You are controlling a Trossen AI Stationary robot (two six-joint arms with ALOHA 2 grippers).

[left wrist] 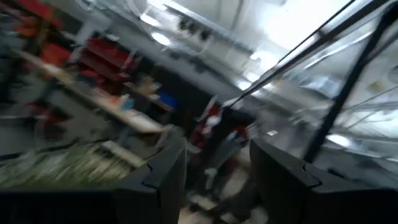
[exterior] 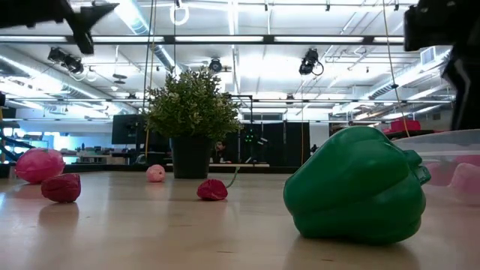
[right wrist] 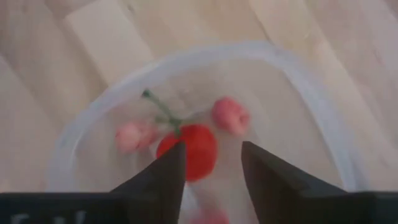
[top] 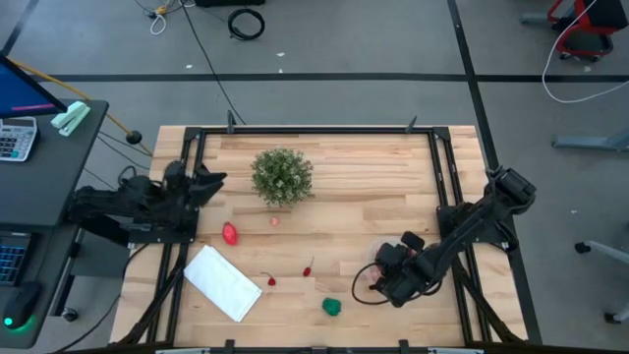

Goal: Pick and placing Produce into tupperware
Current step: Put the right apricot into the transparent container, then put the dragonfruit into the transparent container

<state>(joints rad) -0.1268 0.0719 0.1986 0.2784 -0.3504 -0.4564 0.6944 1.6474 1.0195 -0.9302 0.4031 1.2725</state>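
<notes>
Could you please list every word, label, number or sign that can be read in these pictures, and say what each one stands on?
None can be read.
Calculator beside the table: its keys are too small to read.
Flat white sheet on the table: it shows blank.
Clear container under the right tool: no mark can be made out on it.
Room behind the potted plant: screens and lights show, but no lettering that can be read.

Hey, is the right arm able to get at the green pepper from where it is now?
Probably yes. The right gripper hangs open over the tupperware, and the green pepper lies close beside it on bare table with nothing between them.
</notes>
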